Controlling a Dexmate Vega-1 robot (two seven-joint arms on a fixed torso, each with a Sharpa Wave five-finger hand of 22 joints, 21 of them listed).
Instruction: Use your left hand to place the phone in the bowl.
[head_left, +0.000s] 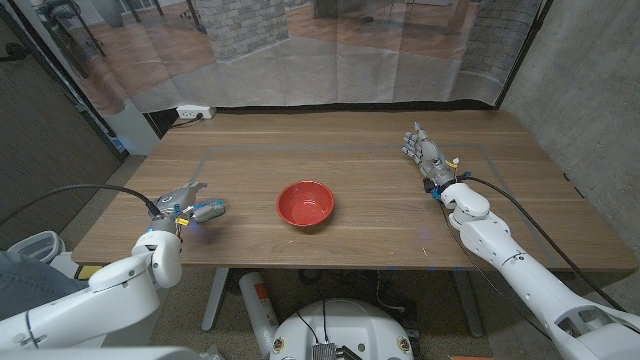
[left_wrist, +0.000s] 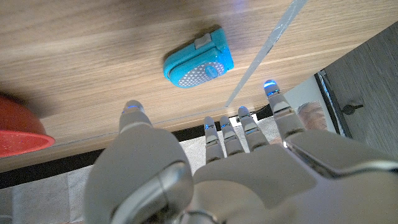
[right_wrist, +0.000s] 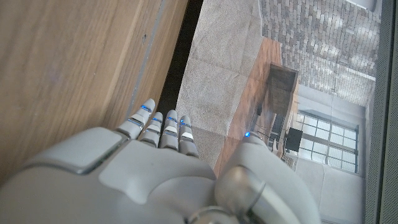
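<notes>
Arms: glossy white rounded shells, segmented at the joints, entering from the bottom corners.
Left hand (head_left: 188, 205): grey metallic, small blue lights on the fingertips (left_wrist: 269, 84).
Right hand (head_left: 427, 155): grey, dark seams between segments, yellow tag near the wrist.
Cables: black, looping from each wrist back along the arm.

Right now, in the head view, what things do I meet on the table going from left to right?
Left hand → phone → bowl → right hand.
</notes>
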